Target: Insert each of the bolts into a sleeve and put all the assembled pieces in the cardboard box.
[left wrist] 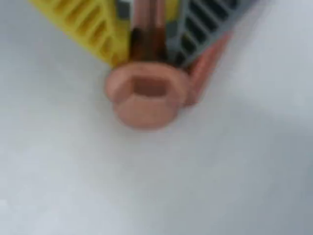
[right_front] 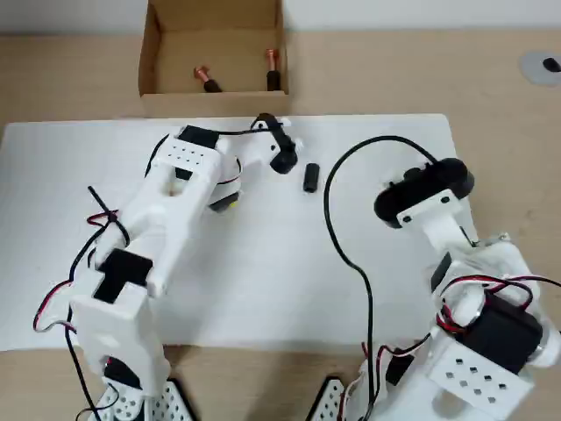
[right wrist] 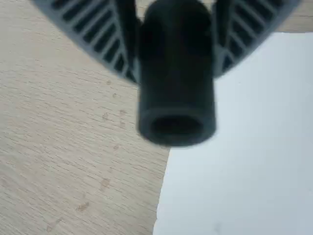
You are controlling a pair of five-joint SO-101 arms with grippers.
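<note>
My left gripper (left wrist: 146, 44) is shut on a copper bolt (left wrist: 146, 98), which sits between the yellow and grey fingers with its head just above the white mat (left wrist: 156, 186). From above, this gripper (right_front: 224, 202) is at the mat's far middle-left. My right gripper (right wrist: 176, 34) is shut on a black sleeve (right wrist: 176, 83), open end showing, held over the border of mat and wooden table. A loose black sleeve (right_front: 310, 177) lies on the mat between the arms. The cardboard box (right_front: 213, 103) holds two assembled pieces (right_front: 207, 79) (right_front: 273, 70).
The white mat (right_front: 263, 281) covers most of the table, and bare wood (right_front: 508, 132) lies to its right. Black and red cables trail from both arms, one looping across the mat (right_front: 337, 228). The right arm's black wrist (right_front: 425, 193) hangs over the mat's right side.
</note>
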